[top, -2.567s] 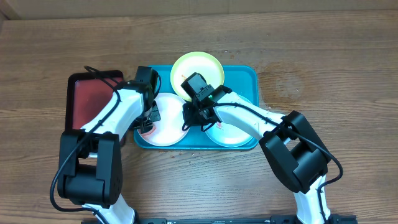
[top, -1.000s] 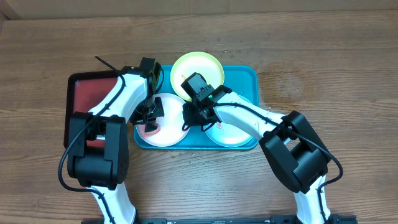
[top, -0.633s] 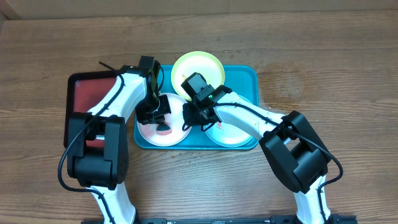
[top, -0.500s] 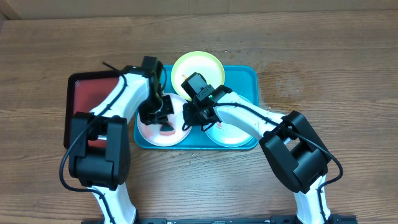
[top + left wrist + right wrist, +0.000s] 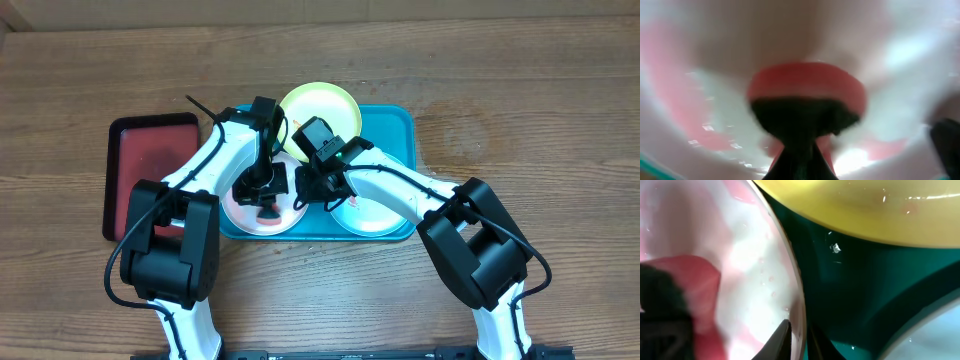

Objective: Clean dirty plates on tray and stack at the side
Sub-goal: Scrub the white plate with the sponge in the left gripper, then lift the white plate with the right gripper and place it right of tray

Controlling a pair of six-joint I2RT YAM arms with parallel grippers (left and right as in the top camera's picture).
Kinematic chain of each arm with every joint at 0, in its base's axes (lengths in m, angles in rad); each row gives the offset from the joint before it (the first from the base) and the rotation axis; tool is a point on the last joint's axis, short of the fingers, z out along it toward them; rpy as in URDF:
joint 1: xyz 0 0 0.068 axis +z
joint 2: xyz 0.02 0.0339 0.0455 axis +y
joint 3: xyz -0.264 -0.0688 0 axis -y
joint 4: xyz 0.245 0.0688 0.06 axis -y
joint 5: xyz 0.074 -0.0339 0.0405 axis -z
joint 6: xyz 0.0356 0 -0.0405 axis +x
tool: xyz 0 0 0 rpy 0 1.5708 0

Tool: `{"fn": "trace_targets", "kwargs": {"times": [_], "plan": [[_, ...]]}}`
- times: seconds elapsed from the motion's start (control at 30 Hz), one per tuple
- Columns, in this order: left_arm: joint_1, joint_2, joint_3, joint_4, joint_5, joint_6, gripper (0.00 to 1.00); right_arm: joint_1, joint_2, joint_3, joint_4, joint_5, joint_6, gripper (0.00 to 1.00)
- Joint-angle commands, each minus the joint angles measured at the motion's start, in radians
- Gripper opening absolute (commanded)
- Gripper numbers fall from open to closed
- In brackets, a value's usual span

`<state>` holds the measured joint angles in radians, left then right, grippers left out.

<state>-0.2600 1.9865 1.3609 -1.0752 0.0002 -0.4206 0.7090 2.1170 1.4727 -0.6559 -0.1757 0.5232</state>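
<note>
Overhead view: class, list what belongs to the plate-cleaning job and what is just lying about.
Job: teal tray, white plate, yellow-green plate, mint plate, red sponge in left gripper, right gripper at the white plate's rim.
Lying about: red tray.

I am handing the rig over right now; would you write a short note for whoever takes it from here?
Grippers: the left pincer is shut on a red pad, pressed onto the white plate. The right pincer pinches that plate's rim.
Things: the white plate and the pale mint plate lie in the teal tray. The yellow-green plate juts over the tray's far edge. The red tray sits to the left.
Done: wiping of the white plate is under way, with pink smears showing. Nothing is stacked.
Left: finish it, wipe the other two, and stack all three at the side.
</note>
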Motion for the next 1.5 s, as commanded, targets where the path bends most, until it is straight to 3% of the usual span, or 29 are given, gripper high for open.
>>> {"fn": "trace_targets", "kwargs": {"times": [0.0, 0.2, 0.47, 0.7, 0.97, 1.1, 1.47], "plan": [[0.032, 0.014, -0.013, -0.019, -0.200, -0.033, 0.04, 0.004, 0.006, 0.020, 0.000, 0.003, 0.001, 0.14], [0.102, 0.014, 0.005, -0.052, -0.224, -0.033, 0.04, 0.004, 0.006, 0.020, 0.008, 0.003, 0.002, 0.09], [0.198, -0.015, 0.243, -0.240, -0.216, -0.051, 0.04, 0.004, -0.002, 0.037, 0.005, -0.012, 0.002, 0.04], [0.246, -0.161, 0.350, -0.248, -0.105, -0.051, 0.04, 0.006, -0.032, 0.188, -0.106, 0.048, -0.015, 0.04], [0.394, -0.242, 0.349, -0.268, -0.051, -0.051, 0.04, 0.055, -0.036, 0.471, -0.428, 0.507, -0.065, 0.04], [0.497, -0.241, 0.340, -0.260, 0.026, -0.050, 0.04, 0.099, -0.036, 0.614, -0.552, 0.674, -0.190, 0.04], [0.725, -0.241, 0.336, -0.265, 0.199, 0.019, 0.04, 0.298, -0.036, 0.835, -0.702, 1.257, -0.296, 0.04]]}}
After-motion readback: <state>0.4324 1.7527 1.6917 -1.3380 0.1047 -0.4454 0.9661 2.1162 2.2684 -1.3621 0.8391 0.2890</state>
